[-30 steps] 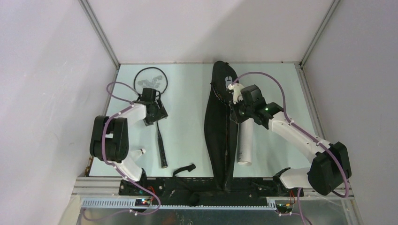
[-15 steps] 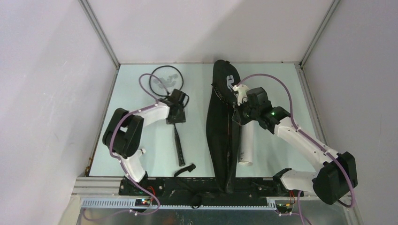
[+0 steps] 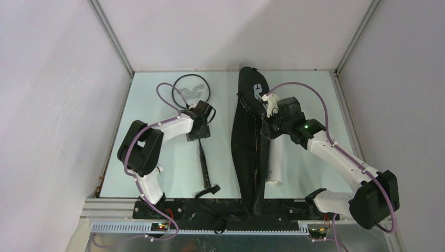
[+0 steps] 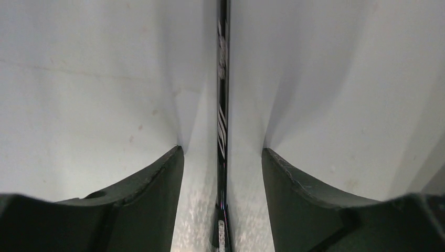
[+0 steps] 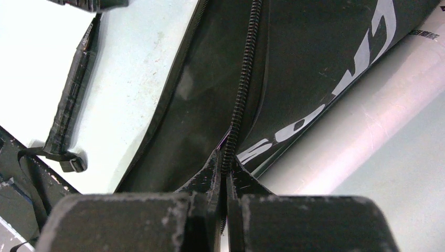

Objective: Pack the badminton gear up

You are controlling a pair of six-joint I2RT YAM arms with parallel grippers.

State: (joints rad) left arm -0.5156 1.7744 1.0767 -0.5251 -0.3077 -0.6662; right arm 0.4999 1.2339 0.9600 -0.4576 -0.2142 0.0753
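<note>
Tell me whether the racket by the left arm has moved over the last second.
Yes. The racket has slid right, closer to the racket bag, which stayed put.

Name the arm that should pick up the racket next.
Left. The left gripper is open astride the racket shaft, while the right gripper is shut on the racket bag zipper edge, so it is occupied.

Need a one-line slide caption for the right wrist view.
Right gripper pinches the racket bag at its zipper edge, white tube lying alongside.
</note>
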